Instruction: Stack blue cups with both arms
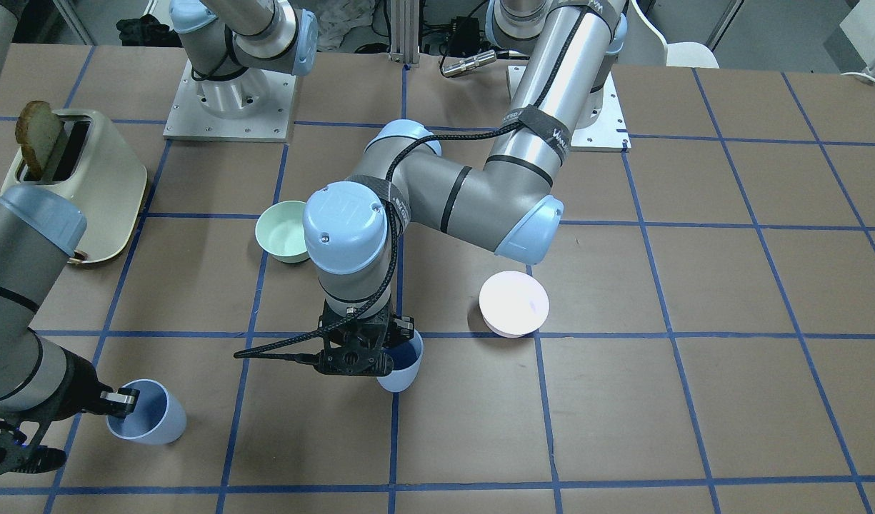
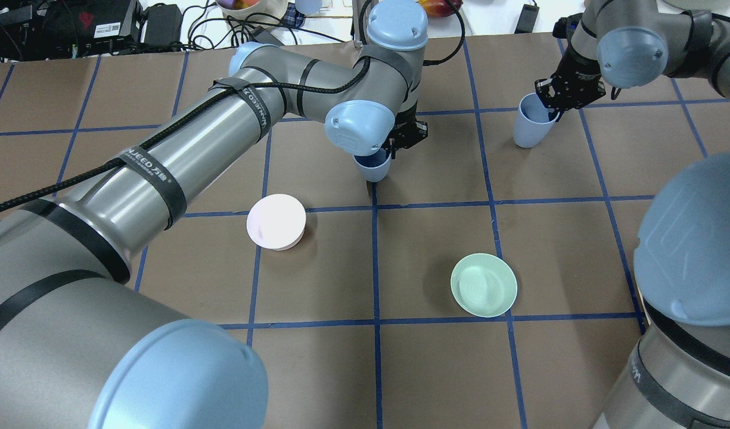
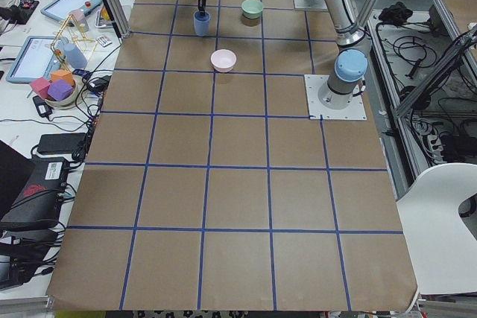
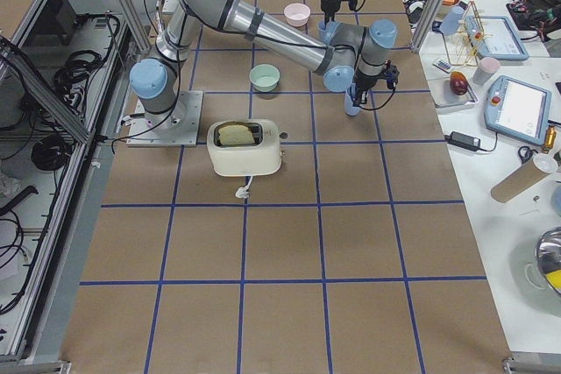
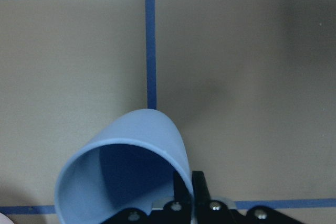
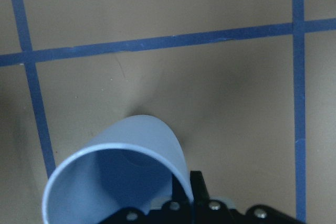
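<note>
Two pale blue cups stand apart on the brown table. My left gripper [image 1: 403, 335] is shut on the rim of one blue cup [image 1: 401, 368] near the table's middle, also in the overhead view [image 2: 372, 168]. The left wrist view shows a finger [image 5: 198, 190] outside the rim of this cup [image 5: 131, 156]. My right gripper [image 1: 123, 400] is shut on the rim of the other blue cup [image 1: 151, 421], seen overhead [image 2: 528, 126] under the gripper [image 2: 549, 106]. The right wrist view shows that cup [image 6: 126, 156] pinched the same way. I cannot tell whether either cup is lifted off the table.
A mint-green bowl [image 1: 283, 228] [image 2: 484, 285] and an upright pale pink bowl [image 1: 514, 303] [image 2: 276, 221] sit on the table. A cream toaster [image 1: 112, 193] holding a slice of bread stands near my right arm. Blue tape lines grid the table.
</note>
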Robot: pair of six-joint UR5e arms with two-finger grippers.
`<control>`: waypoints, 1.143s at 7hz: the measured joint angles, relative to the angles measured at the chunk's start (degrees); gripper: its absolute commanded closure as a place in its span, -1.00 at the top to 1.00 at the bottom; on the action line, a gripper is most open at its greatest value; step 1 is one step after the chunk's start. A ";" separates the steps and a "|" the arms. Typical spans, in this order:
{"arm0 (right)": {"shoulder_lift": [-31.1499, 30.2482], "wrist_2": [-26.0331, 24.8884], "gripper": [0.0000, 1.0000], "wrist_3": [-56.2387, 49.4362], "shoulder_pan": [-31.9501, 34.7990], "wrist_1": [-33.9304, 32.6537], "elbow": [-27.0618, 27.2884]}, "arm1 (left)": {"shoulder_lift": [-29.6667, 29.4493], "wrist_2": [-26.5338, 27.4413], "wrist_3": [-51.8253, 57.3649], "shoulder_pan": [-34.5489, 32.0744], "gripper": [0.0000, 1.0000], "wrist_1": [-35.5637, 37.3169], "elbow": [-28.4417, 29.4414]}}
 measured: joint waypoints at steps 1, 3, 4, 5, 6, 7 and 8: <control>-1.20 0.23 -1.00 0.29 0.10 3.44 -1.32 | -0.31 0.00 -0.28 0.01 1.00 0.11 -0.77; -5.00 1.64 -1.00 1.47 0.86 11.48 -2.99 | 1.72 -0.38 -1.36 0.88 1.00 -2.05 -0.52; -7.01 2.84 -1.00 2.75 1.91 14.79 -3.19 | 5.01 -0.70 -0.49 2.09 1.00 -6.97 0.04; -8.65 3.40 -1.00 5.38 3.94 16.87 -3.27 | 9.49 -0.99 1.25 3.33 0.99 -13.88 0.25; -9.88 3.59 -1.00 9.40 7.06 17.99 -3.32 | 14.84 -1.35 2.82 4.83 0.99 -20.85 -0.30; -10.53 3.72 -1.00 13.95 10.61 18.37 -3.34 | 20.15 -2.12 3.09 6.55 0.99 -25.36 -1.96; -10.78 3.85 -1.00 19.17 14.55 18.29 -3.36 | 25.72 -2.86 2.92 8.43 1.00 -27.00 -5.50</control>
